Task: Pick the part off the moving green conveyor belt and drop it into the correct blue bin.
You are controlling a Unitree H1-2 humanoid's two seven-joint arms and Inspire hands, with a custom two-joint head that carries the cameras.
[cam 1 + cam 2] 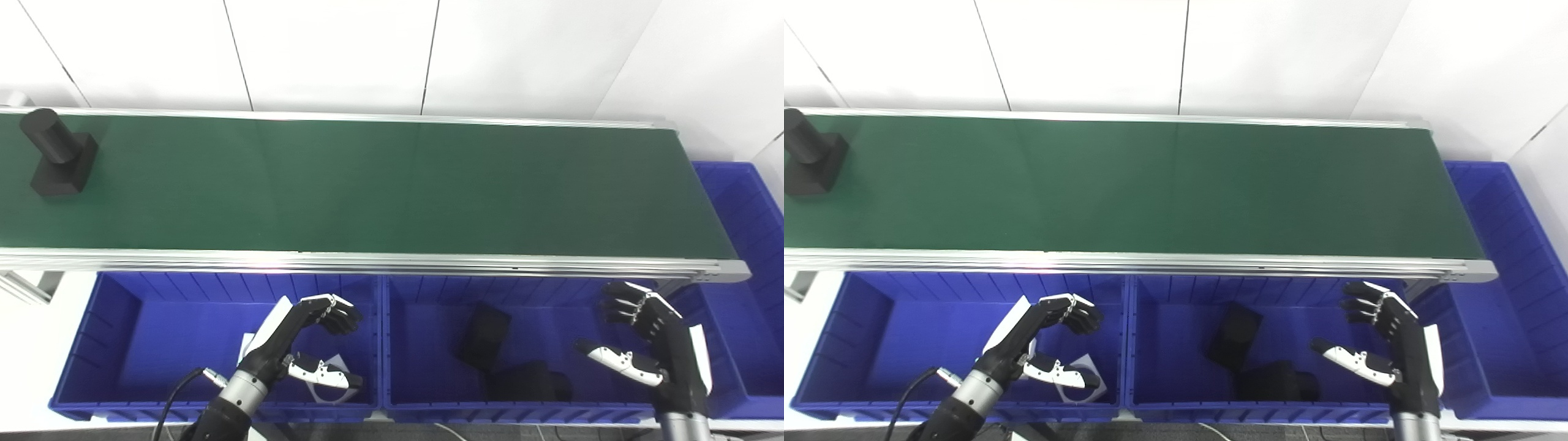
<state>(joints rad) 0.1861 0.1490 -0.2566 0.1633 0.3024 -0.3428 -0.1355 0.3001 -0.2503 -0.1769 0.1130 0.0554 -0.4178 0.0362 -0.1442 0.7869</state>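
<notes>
The left hand (309, 343) hung over the left blue bin (92, 343), palm turned inward, fingers curled but apart from the thumb, gripping nothing. The right hand (643, 340) stood more upright over the middle blue bin's (429, 294) right end, fingers spread from the thumb, also empty. The black part (56, 153), a cylinder on a square base, sat on the green conveyor belt (380, 184) far beyond and left of the left hand. Dark parts (508, 358) lay in the bin left of the right hand.

A black part (807, 160) sits at the green belt's (1151, 184) far left end.
</notes>
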